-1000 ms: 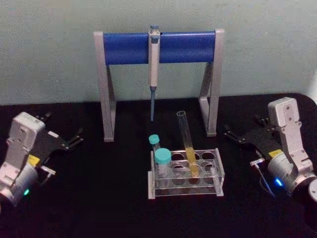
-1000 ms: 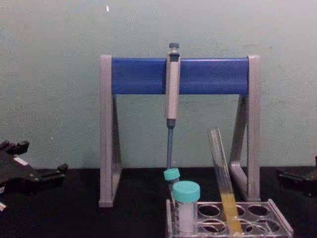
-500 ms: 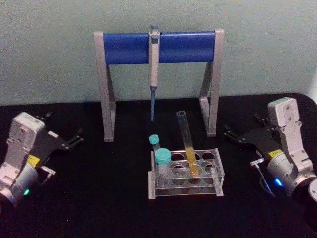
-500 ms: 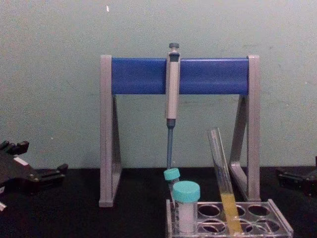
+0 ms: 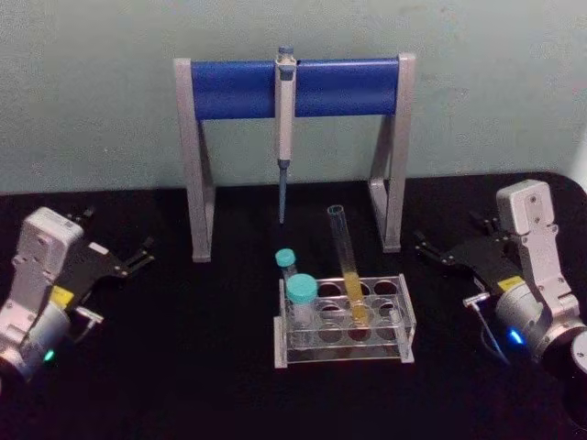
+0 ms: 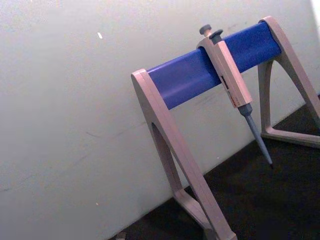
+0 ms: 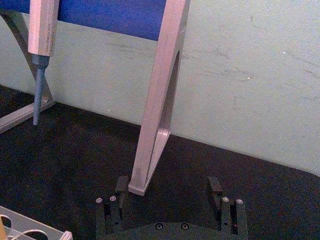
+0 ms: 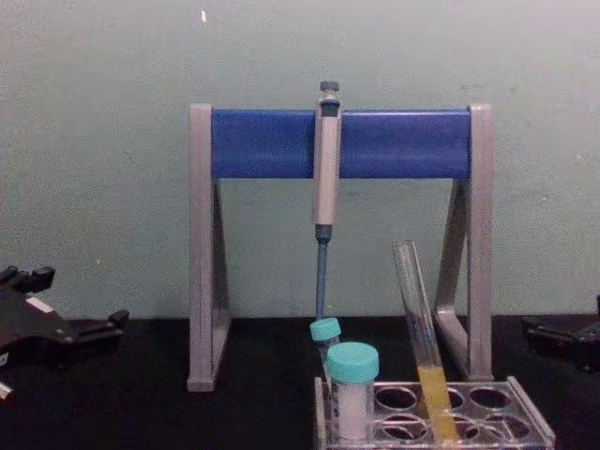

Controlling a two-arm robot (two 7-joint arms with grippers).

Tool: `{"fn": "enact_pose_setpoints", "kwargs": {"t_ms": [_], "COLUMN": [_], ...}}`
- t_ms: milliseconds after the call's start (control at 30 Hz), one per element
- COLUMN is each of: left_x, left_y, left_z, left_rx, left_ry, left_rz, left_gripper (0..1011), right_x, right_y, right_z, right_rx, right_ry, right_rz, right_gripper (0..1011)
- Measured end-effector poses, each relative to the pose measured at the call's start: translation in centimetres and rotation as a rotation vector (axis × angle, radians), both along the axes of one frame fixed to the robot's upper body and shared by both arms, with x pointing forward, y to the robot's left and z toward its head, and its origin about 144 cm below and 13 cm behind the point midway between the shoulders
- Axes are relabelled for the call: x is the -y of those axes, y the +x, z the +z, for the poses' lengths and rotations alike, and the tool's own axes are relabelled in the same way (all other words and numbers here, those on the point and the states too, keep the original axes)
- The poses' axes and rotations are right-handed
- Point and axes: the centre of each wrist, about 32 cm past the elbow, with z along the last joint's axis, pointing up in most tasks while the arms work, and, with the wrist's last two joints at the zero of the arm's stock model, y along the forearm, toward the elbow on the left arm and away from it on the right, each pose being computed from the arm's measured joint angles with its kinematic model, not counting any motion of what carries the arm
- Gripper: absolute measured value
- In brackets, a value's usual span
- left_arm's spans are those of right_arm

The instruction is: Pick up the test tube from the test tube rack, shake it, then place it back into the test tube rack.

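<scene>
two grippers sit idle on the black table [image 5: 183, 367], well apart from the work, as if parked before the first reach. the right gripper [image 7: 170, 192] has its fingers spread wide and holds nothing; the left gripper [image 5: 138, 255] also grips nothing, but how far open it is i cannot tell. between them stands the test tube rack [image 5: 344, 323], with the test tube [image 5: 347, 266] leaning in a back-row hole, its lower part yellow with liquid. two teal-capped tubes [image 5: 300, 295] fill holes on its left side. behind, a pipette [image 5: 285, 119] hangs from its stand [image 5: 234, 89].
</scene>
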Motion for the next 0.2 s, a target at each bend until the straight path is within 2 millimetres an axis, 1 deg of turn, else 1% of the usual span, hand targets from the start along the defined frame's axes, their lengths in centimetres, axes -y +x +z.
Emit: {"fn": "enact_pose_setpoints", "kwargs": {"t_ms": [200], "left_x": [0.00], "left_y": [0.00], "left_z": [0.00], "left_rx": [0.000], "left_ry": [0.000], "left_rz": [0.000], "left_gripper": [1001], "right_x": [0.00], "right_y": [0.00], "right_z": [0.00], "right_rx": [0.000], "right_ry": [0.000], "right_rz": [0.000], "right_gripper": [1000]}}
